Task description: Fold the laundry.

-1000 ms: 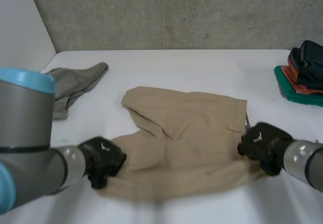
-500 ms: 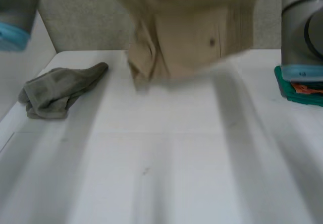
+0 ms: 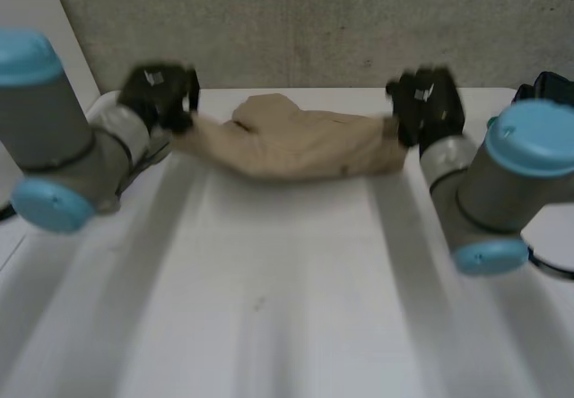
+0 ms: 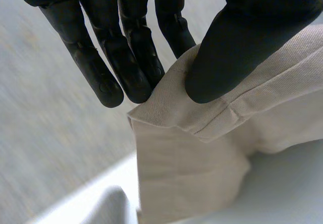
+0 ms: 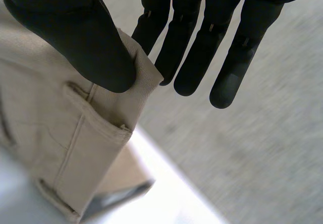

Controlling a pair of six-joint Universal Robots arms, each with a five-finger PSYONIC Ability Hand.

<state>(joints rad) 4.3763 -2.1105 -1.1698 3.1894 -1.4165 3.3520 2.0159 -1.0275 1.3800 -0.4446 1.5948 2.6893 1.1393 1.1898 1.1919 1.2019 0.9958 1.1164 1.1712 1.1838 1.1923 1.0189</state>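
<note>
Tan shorts (image 3: 300,145) hang stretched between my two hands at the far side of the white table (image 3: 287,290). My left hand (image 3: 157,93) pinches one end of the shorts (image 4: 202,148); its thumb (image 4: 237,47) presses the hem against straight fingers (image 4: 128,57). At the other end, my right hand (image 3: 426,102) holds the waistband corner. There the thumb (image 5: 81,37) clamps the tan cloth (image 5: 65,143), with its belt loop, against the fingers (image 5: 186,47).
A grey-green garment (image 3: 148,160) lies on the table's far left, partly behind my left arm (image 3: 54,147). Dark folded clothes (image 3: 552,89) show at the far right behind my right arm (image 3: 498,183). A concrete wall (image 3: 296,21) runs behind the table.
A second ago the shorts lay flat near the front with both hands on their near corners. They were lifted high, and both hands now hold them low at the table's far side.
</note>
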